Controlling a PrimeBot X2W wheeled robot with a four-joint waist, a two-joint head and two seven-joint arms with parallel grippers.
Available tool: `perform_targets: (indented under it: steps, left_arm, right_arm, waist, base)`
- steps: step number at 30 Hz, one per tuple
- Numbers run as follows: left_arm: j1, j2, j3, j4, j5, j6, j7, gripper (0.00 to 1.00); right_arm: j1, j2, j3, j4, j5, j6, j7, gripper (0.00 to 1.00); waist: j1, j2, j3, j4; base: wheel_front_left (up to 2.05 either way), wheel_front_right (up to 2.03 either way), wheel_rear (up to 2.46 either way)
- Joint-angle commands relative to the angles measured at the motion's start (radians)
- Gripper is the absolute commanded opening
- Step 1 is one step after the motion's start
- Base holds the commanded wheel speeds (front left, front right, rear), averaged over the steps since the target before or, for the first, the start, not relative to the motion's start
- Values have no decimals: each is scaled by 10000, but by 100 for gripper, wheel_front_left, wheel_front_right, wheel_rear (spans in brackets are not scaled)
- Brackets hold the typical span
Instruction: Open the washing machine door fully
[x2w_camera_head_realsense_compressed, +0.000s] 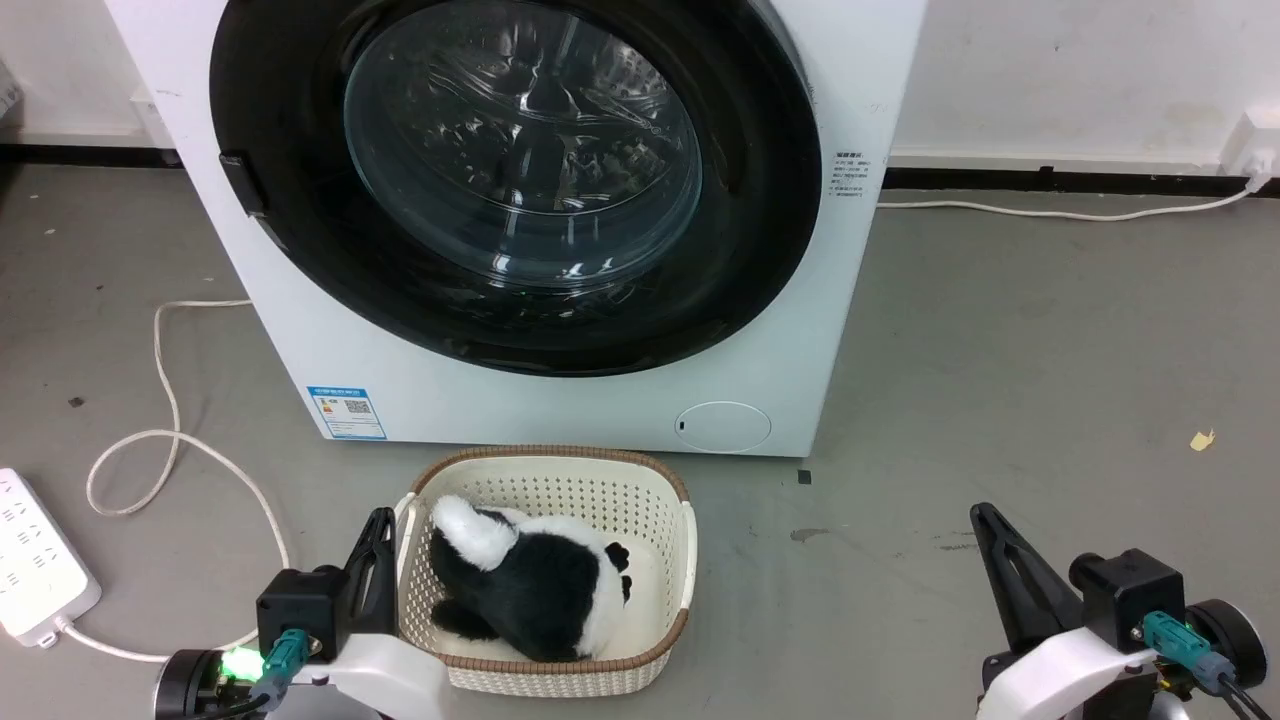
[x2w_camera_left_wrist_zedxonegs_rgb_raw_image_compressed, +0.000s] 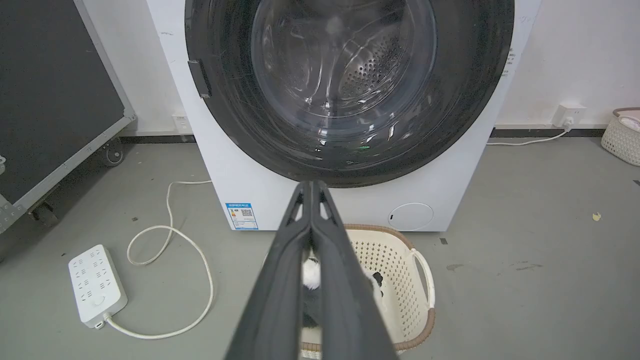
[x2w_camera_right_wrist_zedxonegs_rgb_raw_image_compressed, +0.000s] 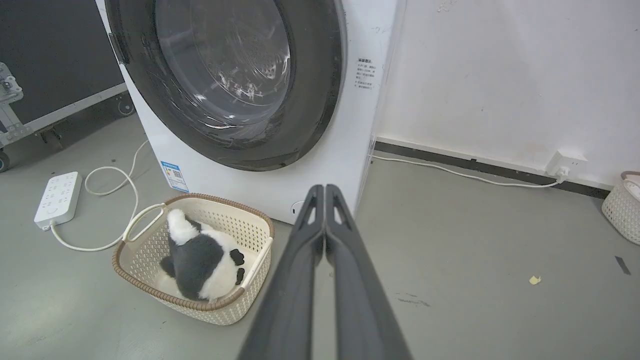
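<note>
1. Here, the left fingers (x2w_camera_left_wrist_zedxonegs_rgb_raw_image_compressed: 282, 280) are pressed together, holding nothing, tips pointing at the lower rim of the door (x2w_camera_left_wrist_zedxonegs_rgb_raw_image_compressed: 350, 85).
2. The right fingers (x2w_camera_right_wrist_zedxonegs_rgb_raw_image_compressed: 300, 280) are together too and empty, aimed beside the right front corner of the machine (x2w_camera_right_wrist_zedxonegs_rgb_raw_image_compressed: 345, 165).
3. The round black door with its glass window sits shut on the white machine, well ahead of both pairs of fingers.
4. A basket (x2w_camera_head_realsense_compressed: 683, 560) holding a panda toy (x2w_camera_head_realsense_compressed: 530, 590) stands on the floor just right of the left fingers, before the machine.

Nothing was legible. A blue-and-white sticker (x2w_camera_head_realsense_compressed: 346, 412) with a QR code sat low on the front of the washing machine (x2w_camera_head_realsense_compressed: 560, 405). Small black print (x2w_camera_head_realsense_compressed: 846, 176) right of the washing machine door (x2w_camera_head_realsense_compressed: 300, 280) was too fine to read.
</note>
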Motion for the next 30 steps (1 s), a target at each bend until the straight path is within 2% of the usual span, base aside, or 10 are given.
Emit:
perform_targets:
  steps: [1, 29, 30]
  left_arm:
    - [-150, 18, 9, -37, 89, -43, 3, 0]
    - [-150, 18, 9, -37, 89, -43, 3, 0]
    - [-1, 0, -1, 0, 0, 0, -2, 100]
  right_arm:
    - [-119, 36, -7, -30, -74, -7, 5, 0]
    - [-119, 36, -7, -30, -74, -7, 5, 0]
    - [0, 0, 0, 0, 1, 0, -2, 100]
  waist:
    - [0, 0, 0, 0]
    - [0, 0, 0, 0]
    - [0, 0, 0, 0]
  base:
    - [0, 0, 0]
    - [0, 0, 0]
    - [0, 0, 0]
